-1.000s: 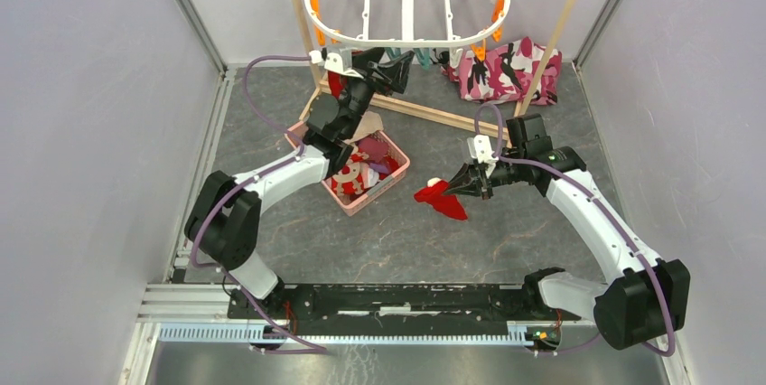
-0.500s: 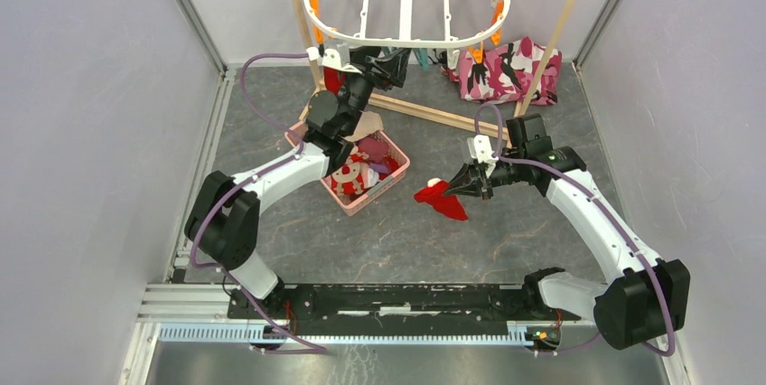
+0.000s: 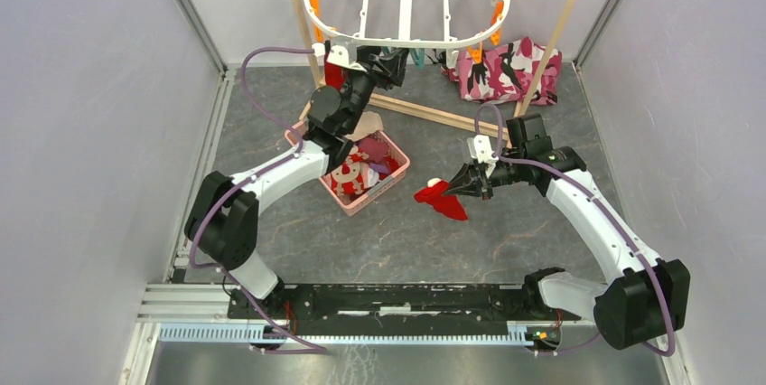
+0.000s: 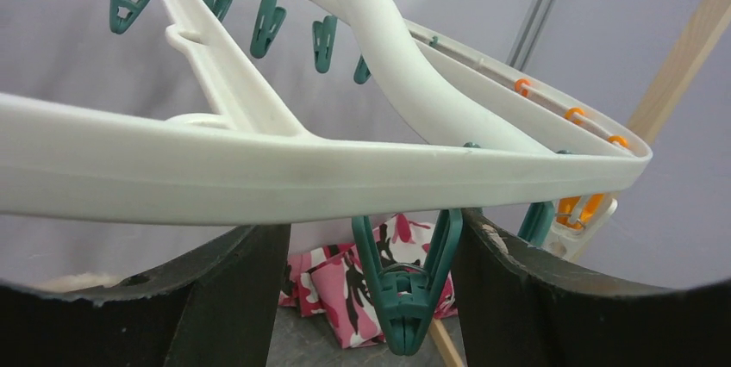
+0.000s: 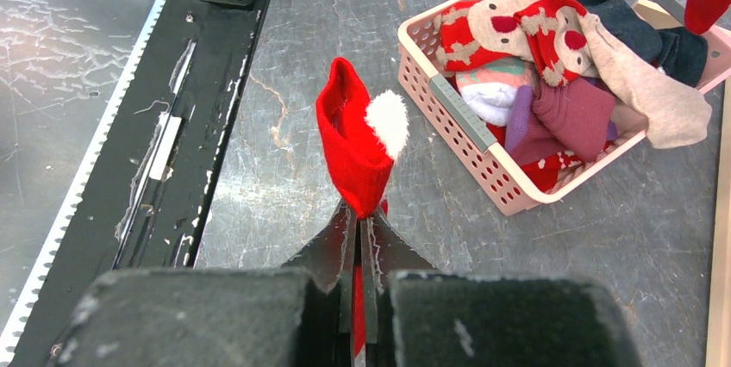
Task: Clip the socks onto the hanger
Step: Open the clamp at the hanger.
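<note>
The white hanger (image 3: pixel 408 5) hangs at the back, with teal and orange pegs under its rim (image 4: pixel 259 177). My left gripper (image 3: pixel 390 64) is raised to the near rim. Its jaws are open (image 4: pixel 366 238) on either side of a teal peg (image 4: pixel 405 298); the right finger (image 4: pixel 517 281) rests against the peg's handle and the left one stands apart. My right gripper (image 3: pixel 456 188) is shut (image 5: pixel 360 212) on a red sock with a white tip (image 5: pixel 349 139), which droops toward the table (image 3: pixel 443 200). More socks (image 5: pixel 552 48) fill the pink basket (image 3: pixel 397 173). A red sock (image 3: pixel 334 78) hangs by the near-left rim.
A wooden pole rack (image 3: pixel 434 114) stands around the hanger, its base bar lying on the table. A pink, black and white patterned cloth (image 3: pixel 506 69) lies at the back right. The basket's rim (image 5: pixel 457 117) is just left of the held sock. Grey walls close both sides.
My left gripper has risen a little toward the hanger's rim and its jaws have narrowed somewhat round the teal peg. The right arm and its sock have not moved.
</note>
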### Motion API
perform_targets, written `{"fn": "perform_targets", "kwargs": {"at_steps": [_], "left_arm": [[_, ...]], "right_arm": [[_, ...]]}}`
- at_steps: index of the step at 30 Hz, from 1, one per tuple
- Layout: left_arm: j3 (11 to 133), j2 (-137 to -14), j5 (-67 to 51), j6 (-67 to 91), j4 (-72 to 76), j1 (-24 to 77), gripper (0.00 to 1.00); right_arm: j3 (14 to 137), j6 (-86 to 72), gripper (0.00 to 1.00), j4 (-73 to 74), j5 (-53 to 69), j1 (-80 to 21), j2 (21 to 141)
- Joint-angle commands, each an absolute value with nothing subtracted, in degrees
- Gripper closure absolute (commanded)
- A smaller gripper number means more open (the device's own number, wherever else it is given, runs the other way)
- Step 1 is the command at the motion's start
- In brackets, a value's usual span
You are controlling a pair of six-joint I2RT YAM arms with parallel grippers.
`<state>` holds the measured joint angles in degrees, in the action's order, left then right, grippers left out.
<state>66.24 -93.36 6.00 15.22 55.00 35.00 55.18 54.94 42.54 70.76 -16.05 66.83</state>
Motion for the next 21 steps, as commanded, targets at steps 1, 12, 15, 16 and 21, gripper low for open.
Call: {"fn": "perform_targets", "kwargs": {"at_steps": [1, 12, 15, 16, 21], "left_arm": [[69.26, -91.00, 7.42, 9.65, 52.85, 35.41, 0.28], [69.68, -89.65, 7.18, 6.81, 51.97, 35.77, 0.27], [69.77, -89.41, 7.08, 6.94, 51.92, 35.86, 0.27], [69.78, -89.39, 7.08, 6.88, 51.91, 35.94, 0.27], [69.96, -89.20, 7.03, 6.99, 51.71, 35.95, 0.26]], "right_arm": [[56.95, 55.72, 1.00, 42.54, 72.70, -15.82, 66.98], [56.87, 55.77, 1.00, 42.58, 72.75, -15.87, 67.29], [56.88, 55.77, 1.00, 42.55, 72.73, -15.89, 67.32], [56.92, 55.81, 1.00, 42.55, 72.71, -15.84, 67.39], [56.82, 55.79, 1.00, 42.62, 72.73, -15.89, 67.31]]}}
